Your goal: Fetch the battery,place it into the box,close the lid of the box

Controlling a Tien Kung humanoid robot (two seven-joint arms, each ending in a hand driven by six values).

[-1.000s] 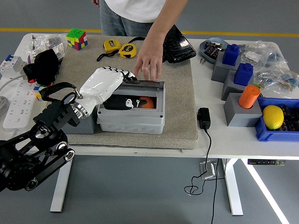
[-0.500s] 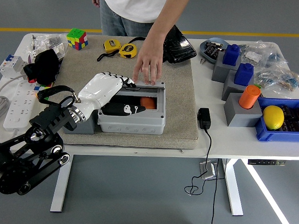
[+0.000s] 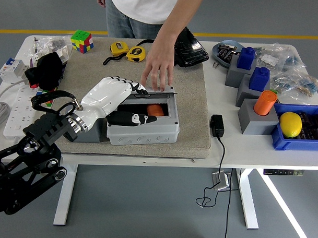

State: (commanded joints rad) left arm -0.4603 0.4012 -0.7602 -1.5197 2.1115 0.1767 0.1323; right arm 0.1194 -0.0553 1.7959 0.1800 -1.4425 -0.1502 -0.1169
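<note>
A grey box [image 3: 143, 133] stands on the tan mat [image 3: 189, 115] in the middle of the table. An orange battery [image 3: 155, 109] lies inside it, partly hidden. My left hand [image 3: 129, 101], white-shelled, reaches over the box from the left. Its fingers [image 3: 130, 85] curl over the lid [image 3: 161, 93] at the box's far rim, and its thumb [image 3: 132, 118] lies across the opening below. The lid stands nearly upright at the box's far side. A person's hand [image 3: 158, 67] rests its fingertips on the box's far edge. My right arm is out of the picture.
Yellow tape measures [image 3: 127, 51] and a black pouch [image 3: 188, 47] lie behind the box. A black adapter [image 3: 217, 125] with its cable sits right of the mat. Grey blocks [image 3: 255, 117], an orange cylinder [image 3: 264, 102] and a blue bin [image 3: 299, 129] fill the right side. A power strip [image 3: 18, 111] lies left.
My left hand has moved a little and the lid is still up. The box slid slightly right and nearer. The person's hand stayed at the far rim.
</note>
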